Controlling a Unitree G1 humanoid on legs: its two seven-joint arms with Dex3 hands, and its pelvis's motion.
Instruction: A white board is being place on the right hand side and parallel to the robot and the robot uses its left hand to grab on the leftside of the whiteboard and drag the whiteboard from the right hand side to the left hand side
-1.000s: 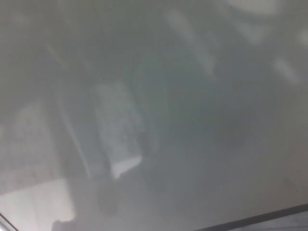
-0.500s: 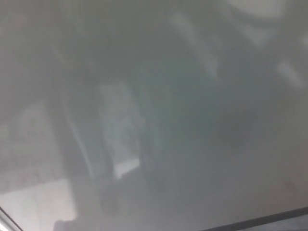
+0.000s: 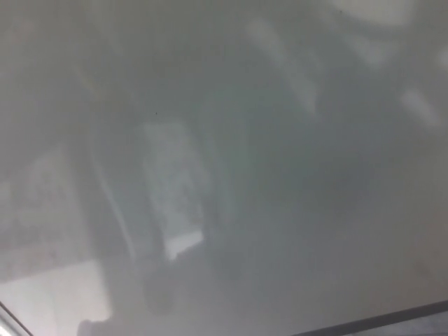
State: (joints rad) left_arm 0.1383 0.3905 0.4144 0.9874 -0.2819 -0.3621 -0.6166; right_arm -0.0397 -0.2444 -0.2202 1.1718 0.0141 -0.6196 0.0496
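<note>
Glossy grey-white whiteboard [image 3: 280, 175] surface fills almost the whole head view, so close that it blocks everything behind it. Its dark frame edge [image 3: 378, 323] runs slanted across the lower right corner, and a second thin edge [image 3: 8, 318] cuts the lower left corner. Blurred reflections lie on the sheen: a pale upright patch [image 3: 175, 189] left of centre, a brighter block [image 3: 56, 297] at the lower left. Neither robot hand shows, so their fingers cannot be judged.
</note>
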